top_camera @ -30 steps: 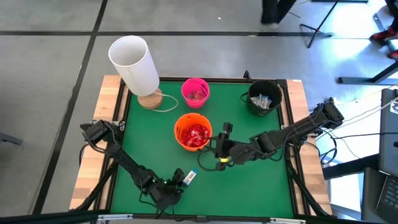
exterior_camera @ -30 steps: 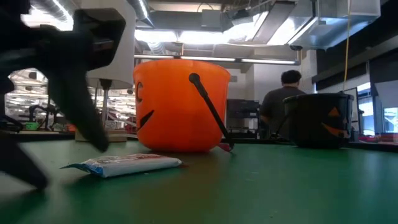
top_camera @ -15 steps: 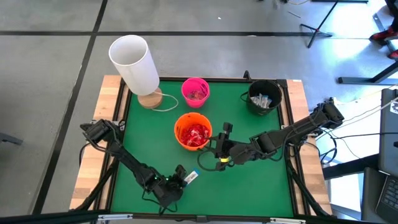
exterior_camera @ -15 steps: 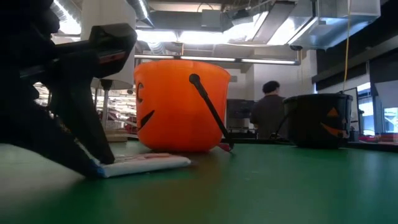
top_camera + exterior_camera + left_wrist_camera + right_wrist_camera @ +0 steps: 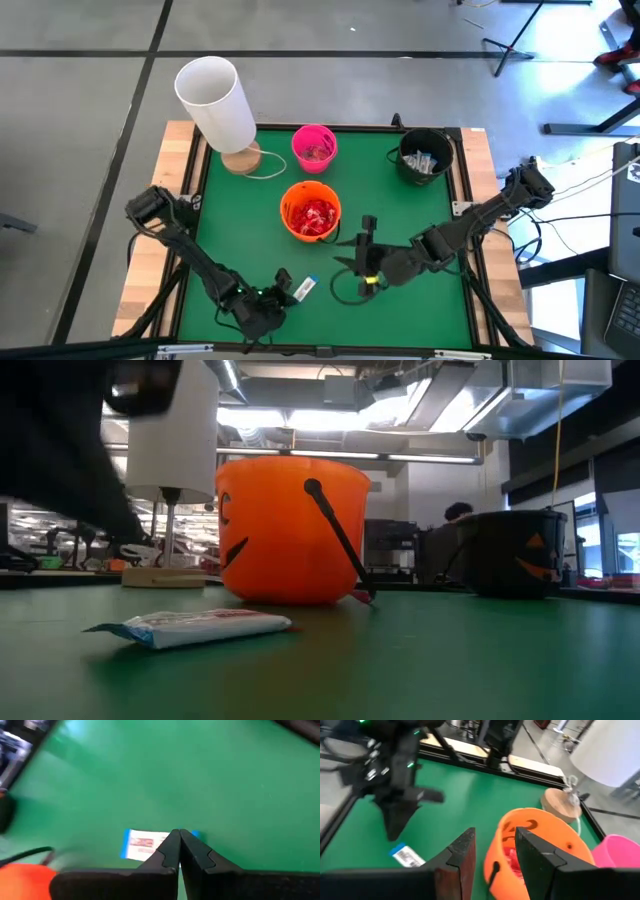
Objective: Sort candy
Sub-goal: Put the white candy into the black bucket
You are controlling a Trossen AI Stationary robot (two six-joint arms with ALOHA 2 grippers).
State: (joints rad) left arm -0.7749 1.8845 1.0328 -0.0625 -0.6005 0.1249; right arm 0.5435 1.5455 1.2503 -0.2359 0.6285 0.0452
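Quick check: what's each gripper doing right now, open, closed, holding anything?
Left gripper: shut and empty, raised above the white-and-blue candy, which lies on the table.
Right gripper: open, empty, near the orange bucket.

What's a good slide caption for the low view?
Wrapped candy lies on the green table before the orange bucket.

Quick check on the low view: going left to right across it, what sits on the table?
White-and-blue wrapped candy lying flat on the green mat → orange bucket → black bucket.
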